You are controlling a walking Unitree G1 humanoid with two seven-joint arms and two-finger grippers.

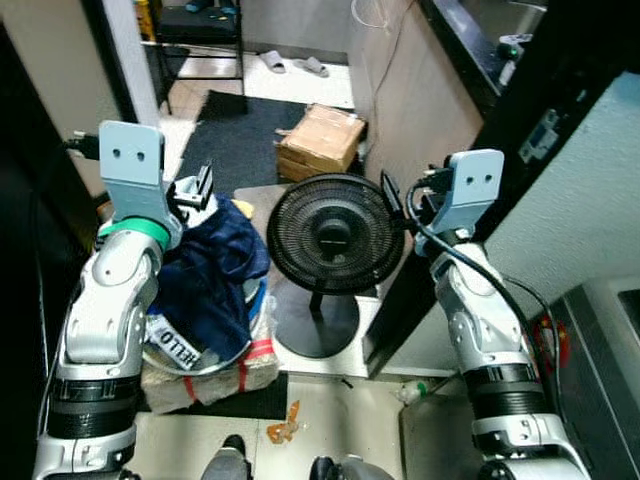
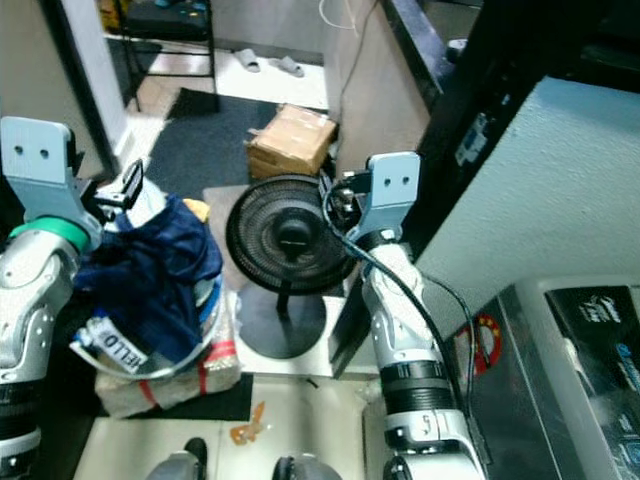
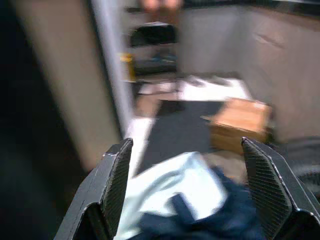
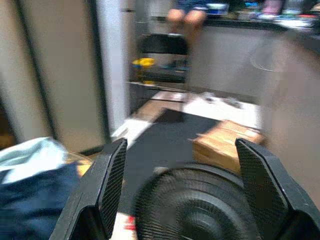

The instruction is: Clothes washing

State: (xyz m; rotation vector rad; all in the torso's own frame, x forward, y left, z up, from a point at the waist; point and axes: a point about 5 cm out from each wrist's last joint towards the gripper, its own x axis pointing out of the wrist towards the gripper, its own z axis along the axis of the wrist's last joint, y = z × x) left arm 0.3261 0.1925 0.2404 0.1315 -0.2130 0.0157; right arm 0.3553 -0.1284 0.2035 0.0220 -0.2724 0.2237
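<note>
Clothes [image 1: 205,275] are sitting heaped in a basin [image 1: 215,362] on my left, a dark navy pile with a white label strip printed with letters hanging at the near edge and a pale garment [image 3: 172,182] showing at the far side of the heap. The basin is resting on a wrapped bundle [image 1: 205,378] banded with red tape, low on the floor, and the clothes are mounding well above its rim. I am seeing an orange scrap [image 1: 283,427] lying on the pale floor just in front of that bundle. My left gripper [image 1: 197,189] is hovering over the far top of the pile with its fingers spread wide and nothing between them; in the left wrist view the navy and pale cloth are lying below the open fingers [image 3: 116,181], not touched. To the right of the basin a black fan [image 1: 335,232] is standing upright on its round base [image 1: 315,322], grille tilted up toward me. My right gripper [image 4: 177,187] is hanging above the fan's far right edge, fingers likewise parted and empty. Beyond the fan a cardboard box [image 1: 322,140] is sitting at the edge of a dark mat [image 1: 225,135], with a black chair [image 1: 200,30] and a pair of slippers [image 1: 295,65] further back on the lighter floor.
</note>
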